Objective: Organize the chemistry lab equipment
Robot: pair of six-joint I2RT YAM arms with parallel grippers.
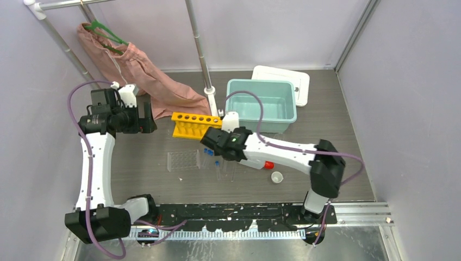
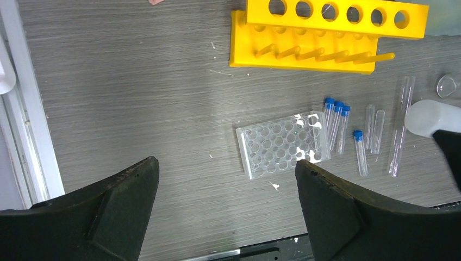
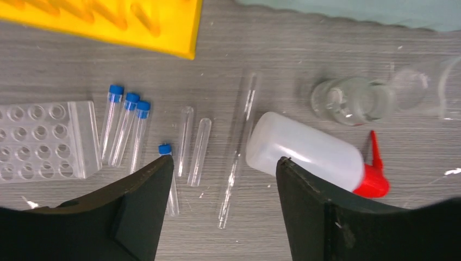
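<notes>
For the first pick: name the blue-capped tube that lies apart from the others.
The single blue-capped tube beside the two uncapped tubes; the other three capped tubes lie together beside the well tray.

The left arm (image 1: 89,163) and right arm (image 1: 282,152) have smooth white shells on their links and black housings at the joints. A purple cable (image 1: 69,103) loops along each. The matte black jaws are broad wedges. Black bases sit at either end of the black perforated rail (image 1: 244,209).
</notes>
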